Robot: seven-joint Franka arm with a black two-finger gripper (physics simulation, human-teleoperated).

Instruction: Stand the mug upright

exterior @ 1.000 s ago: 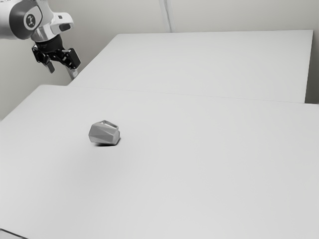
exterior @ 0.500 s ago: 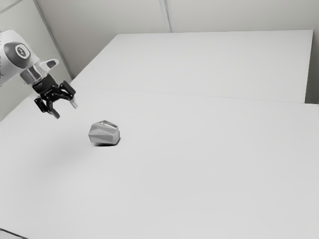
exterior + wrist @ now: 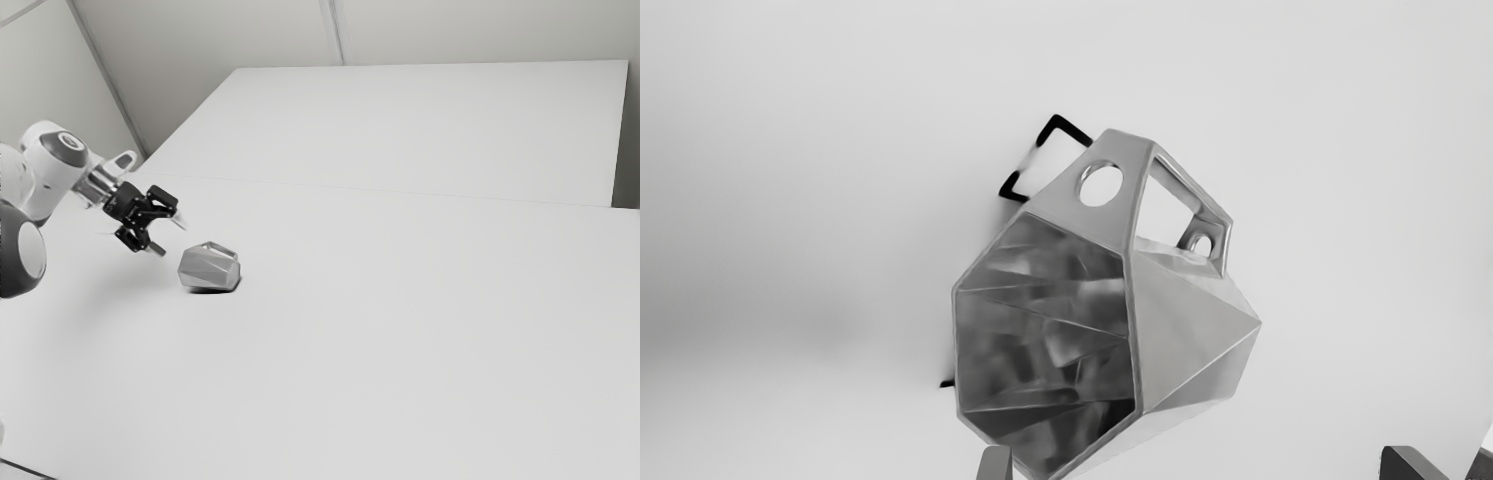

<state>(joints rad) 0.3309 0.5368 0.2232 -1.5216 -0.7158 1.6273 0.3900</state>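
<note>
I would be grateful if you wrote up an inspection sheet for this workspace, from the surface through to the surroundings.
Surface: pale, plain table, with soft shadows.
Job's things: one grey faceted mug, lying on its side, not upright; its handle is uppermost and its open mouth faces the gripper.
Clutter: nothing seen.
Gripper: jaws apart, empty, short of the mug.
Cables: none certain; a thin dark line at the exterior view's lower left corner could be a cable or an edge, I cannot tell.
Surroundings: pale wall with an upright strip, and a second pale flat surface beyond the table.
</note>
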